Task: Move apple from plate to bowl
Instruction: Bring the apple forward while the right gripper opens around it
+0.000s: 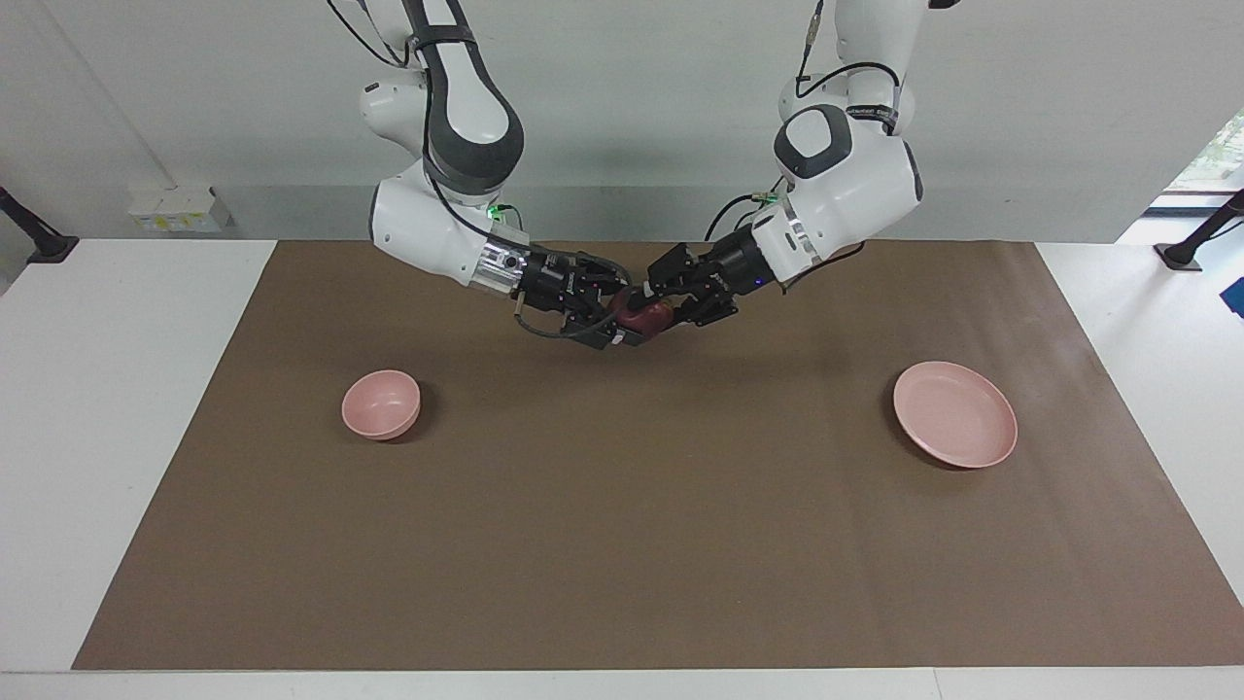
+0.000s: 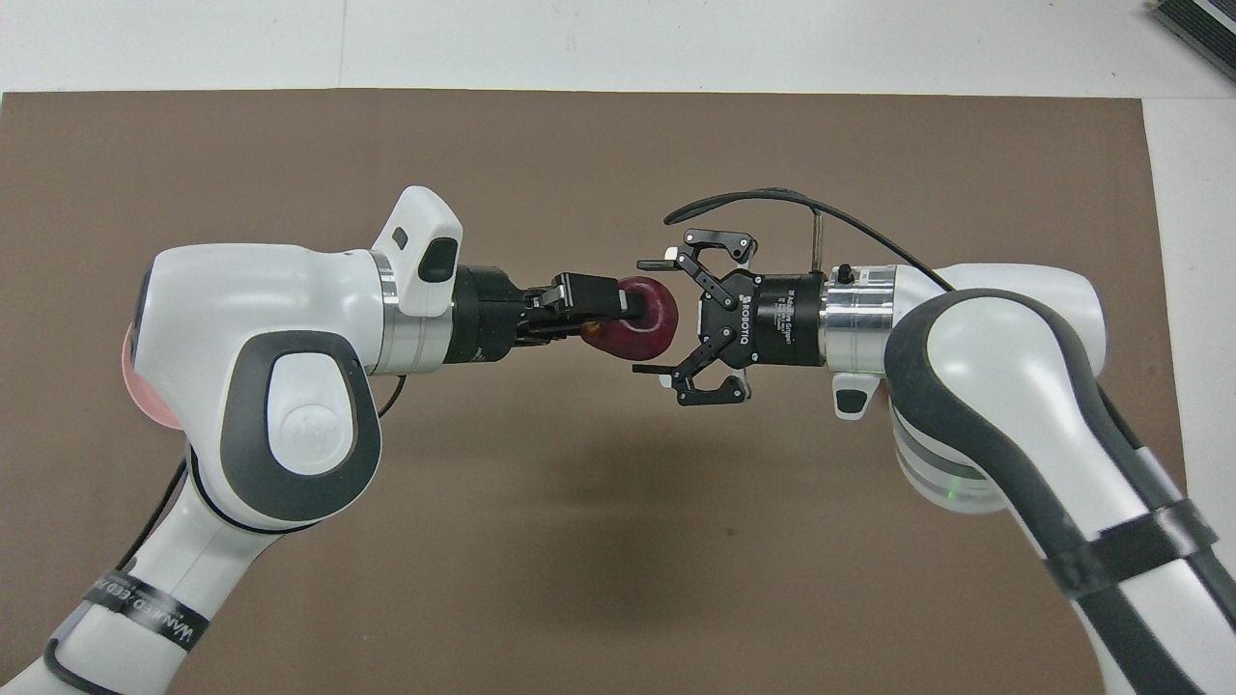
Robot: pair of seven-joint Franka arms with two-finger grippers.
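Observation:
The dark red apple (image 1: 643, 315) is up in the air over the middle of the brown mat, also seen in the overhead view (image 2: 653, 324). My left gripper (image 1: 655, 305) is shut on it (image 2: 628, 313). My right gripper (image 1: 622, 311) is open, and its fingers (image 2: 645, 264) stand on either side of the apple with a gap showing. The pale pink plate (image 1: 955, 426) lies bare toward the left arm's end, with only its edge (image 2: 145, 391) showing under the left arm. The small pink bowl (image 1: 381, 403) stands toward the right arm's end, hidden by the right arm in the overhead view.
The brown mat (image 1: 622, 544) covers most of the white table (image 1: 117, 408). A black cable (image 2: 772, 198) loops from the right gripper's wrist.

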